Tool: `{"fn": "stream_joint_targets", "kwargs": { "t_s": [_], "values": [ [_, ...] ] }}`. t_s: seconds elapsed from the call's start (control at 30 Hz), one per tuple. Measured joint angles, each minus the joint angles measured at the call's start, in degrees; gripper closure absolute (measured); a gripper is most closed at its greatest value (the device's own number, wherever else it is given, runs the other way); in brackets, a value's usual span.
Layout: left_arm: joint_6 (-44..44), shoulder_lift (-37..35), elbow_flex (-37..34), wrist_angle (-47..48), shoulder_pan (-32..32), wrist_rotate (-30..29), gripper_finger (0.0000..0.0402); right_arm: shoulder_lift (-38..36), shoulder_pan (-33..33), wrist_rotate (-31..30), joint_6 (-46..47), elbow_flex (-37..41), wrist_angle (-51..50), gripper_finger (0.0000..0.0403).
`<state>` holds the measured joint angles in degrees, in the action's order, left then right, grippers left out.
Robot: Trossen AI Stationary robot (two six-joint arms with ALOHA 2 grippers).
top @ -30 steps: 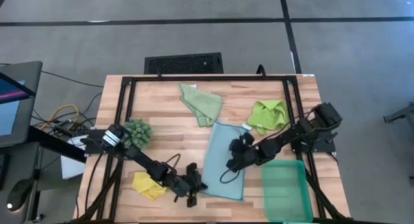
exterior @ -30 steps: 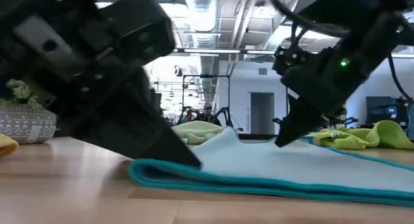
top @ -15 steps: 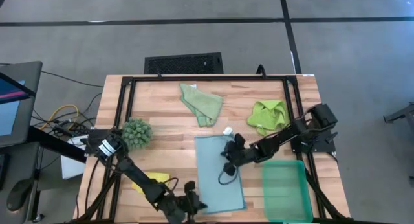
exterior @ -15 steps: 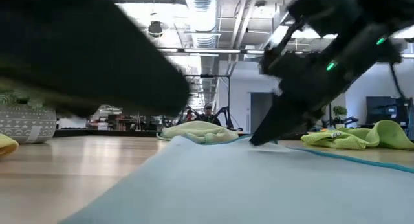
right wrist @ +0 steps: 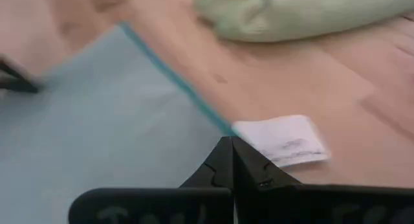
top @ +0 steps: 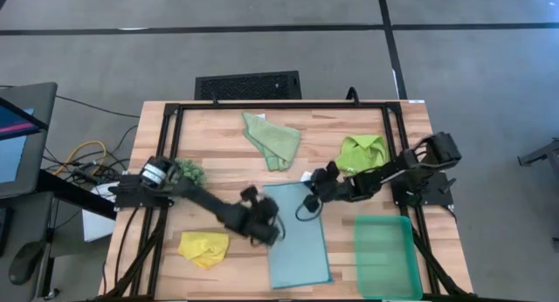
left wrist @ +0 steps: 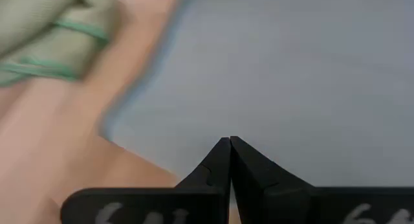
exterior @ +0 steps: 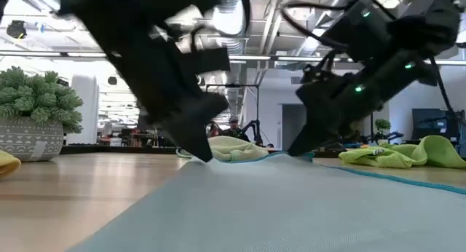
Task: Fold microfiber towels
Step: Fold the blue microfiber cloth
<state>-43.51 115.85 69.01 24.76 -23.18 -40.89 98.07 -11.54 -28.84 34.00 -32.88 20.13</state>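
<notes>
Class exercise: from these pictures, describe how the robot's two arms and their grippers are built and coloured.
Both arms are dark, jointed and slim, with black cables looping along them. The left gripper and right gripper each carry two black fingers tapering to a point. Faint pale lettering marks the bar beneath. Small green lights glow on one arm in the low view.

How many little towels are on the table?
4. The light blue towel lies flat in the middle, the sage green towel at the far edge, the lime green towel on the right, the yellow towel front left.
</notes>
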Motion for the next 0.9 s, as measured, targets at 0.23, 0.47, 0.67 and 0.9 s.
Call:
{"fn": "stream_joint_targets", "kwargs": {
  "t_s": [0.23, 0.47, 0.67, 0.9],
  "values": [
    [8.25, -0.33, -2.87, 3.88, 10.30, 1.52, 0.0401, 3.14, 5.20, 2.39, 3.90, 2.25, 2.86, 0.0390],
    [15.84, -2.84, -3.22, 4.61, 13.43, 1.98, 0.0401, -5.06, 5.27, 2.12, -0.89, 3.28, 0.52, 0.0387],
    [17.61, -10.93, -1.96, 5.58, 12.82, 3.08, 0.0401, -12.48, 5.51, 7.07, -8.40, 3.13, 1.60, 0.0388],
    [24.60, -14.18, -3.59, 2.40, 17.24, 6.65, 0.0401, -7.23, 7.22, 19.79, -12.72, 3.12, 6.47, 0.0389]
  ]
}}
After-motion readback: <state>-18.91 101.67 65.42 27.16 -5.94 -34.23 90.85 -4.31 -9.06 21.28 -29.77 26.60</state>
